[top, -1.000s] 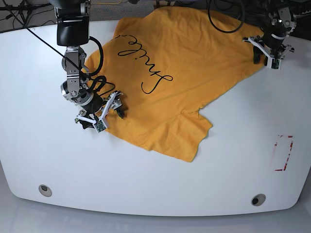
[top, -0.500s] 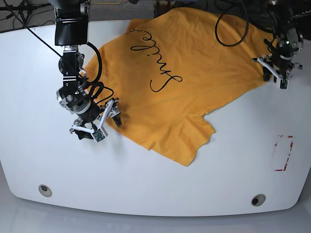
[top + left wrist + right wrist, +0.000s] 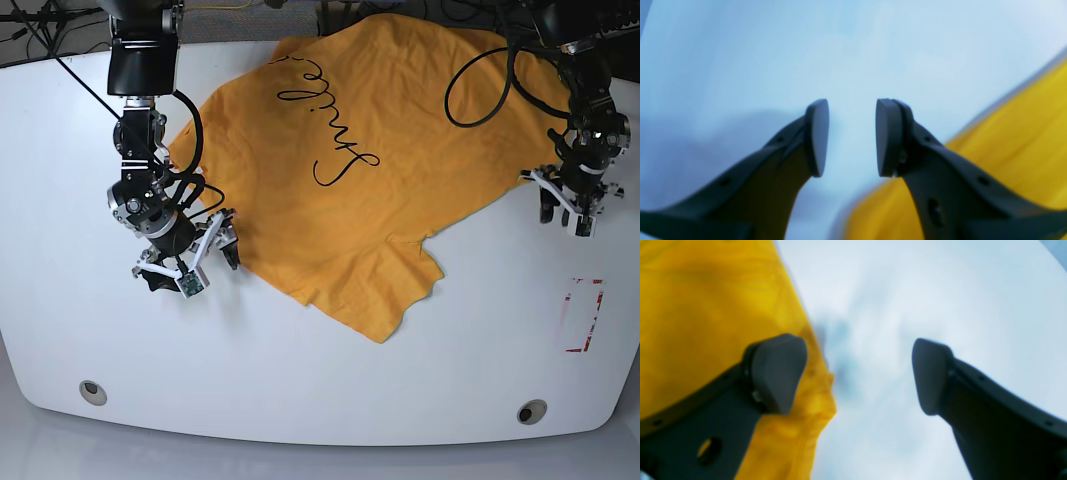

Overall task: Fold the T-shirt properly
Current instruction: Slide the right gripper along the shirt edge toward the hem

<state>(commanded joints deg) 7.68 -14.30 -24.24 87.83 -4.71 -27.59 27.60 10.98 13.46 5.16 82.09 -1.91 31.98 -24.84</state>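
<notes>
Base view: the T-shirt (image 3: 370, 160) is lying spread but skewed across the far half of the white table (image 3: 300, 380), script side up, one sleeve pointing toward the near edge and the far part reaching the table's back edge. The right gripper (image 3: 190, 258) is sitting at the shirt's left border, jaws parted and holding nothing. The left gripper (image 3: 565, 208) is hanging just off the shirt's right border, near the table's right edge, also released. A red-outlined marking (image 3: 583, 315) is showing near the right edge, well apart from the cloth.

Left wrist view: the left gripper (image 3: 850, 136) is presenting two separated pads over bare table, with the yellow T-shirt (image 3: 1007, 140) edge beside the right-hand finger and no fabric between the pads.

Right wrist view: the right gripper (image 3: 858, 376) is standing wide apart; one finger is overlapping the T-shirt (image 3: 706, 306) edge, the other is over bare table.

Judgement: the work appears to be at the straightening stage, before any fold. The next move is calling for each gripper to close on its border and square the garment.
</notes>
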